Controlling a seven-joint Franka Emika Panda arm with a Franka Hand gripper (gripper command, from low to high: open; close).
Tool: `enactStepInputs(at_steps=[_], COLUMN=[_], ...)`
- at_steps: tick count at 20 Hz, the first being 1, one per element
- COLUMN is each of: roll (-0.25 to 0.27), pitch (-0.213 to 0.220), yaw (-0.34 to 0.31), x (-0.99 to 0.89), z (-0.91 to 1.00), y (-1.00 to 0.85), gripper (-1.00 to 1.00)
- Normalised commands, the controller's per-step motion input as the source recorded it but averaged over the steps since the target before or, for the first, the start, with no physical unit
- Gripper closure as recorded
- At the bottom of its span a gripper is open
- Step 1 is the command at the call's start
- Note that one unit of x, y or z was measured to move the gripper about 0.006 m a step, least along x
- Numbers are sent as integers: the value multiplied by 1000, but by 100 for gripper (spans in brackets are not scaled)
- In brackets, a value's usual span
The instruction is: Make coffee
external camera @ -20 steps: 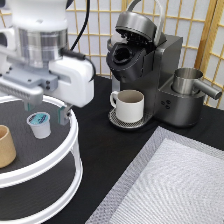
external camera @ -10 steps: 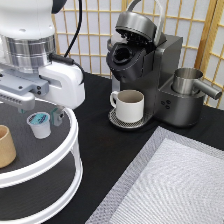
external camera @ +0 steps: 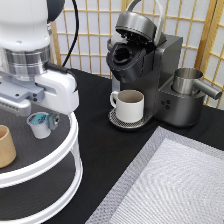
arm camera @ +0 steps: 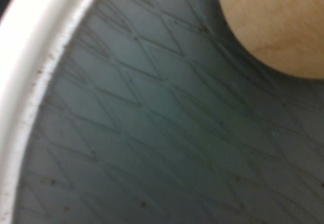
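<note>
The coffee is a small white pod with a teal foil top [external camera: 39, 126], standing on the upper shelf of a white-rimmed round tray [external camera: 74, 134] at the exterior view's left. My gripper [external camera: 40, 119] has come down over the pod and is open, with one dark finger [external camera: 53, 120] close beside the pod's right. The other finger is hidden by the hand. The grey coffee machine [external camera: 150, 75] stands at the top centre with its lid up. A cream mug [external camera: 131, 105] sits on its drip plate. The wrist view shows the tray's mesh [arm camera: 159, 140] and its white rim [arm camera: 31, 90].
A tan wooden cup [external camera: 6, 146] stands on the tray at the left of the pod, and its edge [arm camera: 286, 40] shows in the wrist view. A steel milk jug [external camera: 189, 82] sits at the machine's right. A grey woven mat [external camera: 170, 185] covers the bottom right.
My hand has moved down and to the left, so the fingers now reach the pod's level. The pod, mug and machine have not moved.
</note>
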Motion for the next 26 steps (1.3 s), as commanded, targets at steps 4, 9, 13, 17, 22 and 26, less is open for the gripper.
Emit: enactStepInputs(at_steps=[4,9,13,17,22,26], roll=[1,2,13,56,81,97], pitch=[-119,-144,-183,-215,-173,-70], yaw=[0,0,0,0,19,51], x=[-309,-184,-180,-184,-272,-393], z=[-101,-10,-25,-106,-71,669], y=[0,-11,-21,-33,-11,166], gripper=[-100,100,100,100,100,100])
